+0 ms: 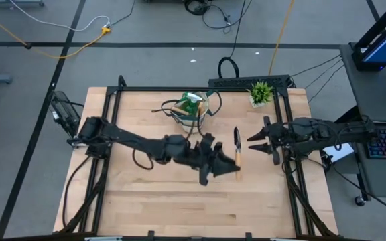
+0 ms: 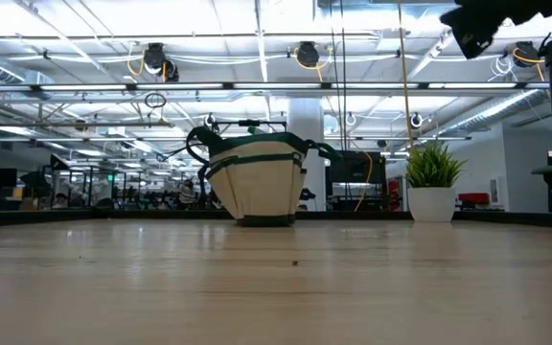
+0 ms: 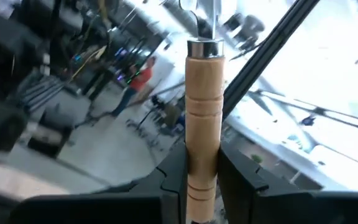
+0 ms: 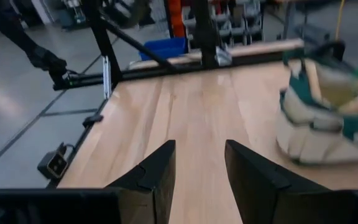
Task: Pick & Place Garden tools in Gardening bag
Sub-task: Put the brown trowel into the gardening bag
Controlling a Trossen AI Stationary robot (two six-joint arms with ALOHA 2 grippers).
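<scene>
The beige gardening bag with a dark green band stands on its base at the table's far middle, with several tools in it. It also shows in the low view and the right wrist view. My left gripper is at the table's middle, shut on a wooden-handled garden tool with a narrow metal head. My right gripper hovers just right of that tool, open and empty. My left gripper pinches the tool's wooden handle between its two fingers, on the half toward the free end. The handle runs out ahead between the fingers, its metal collar farthest from them. The tool does not show at table height in the low view.
A small potted green plant stands at the far right of the table, right of the bag. Bare wooden tabletop lies toward the near edge. A black frame rail runs along the table's far edge.
</scene>
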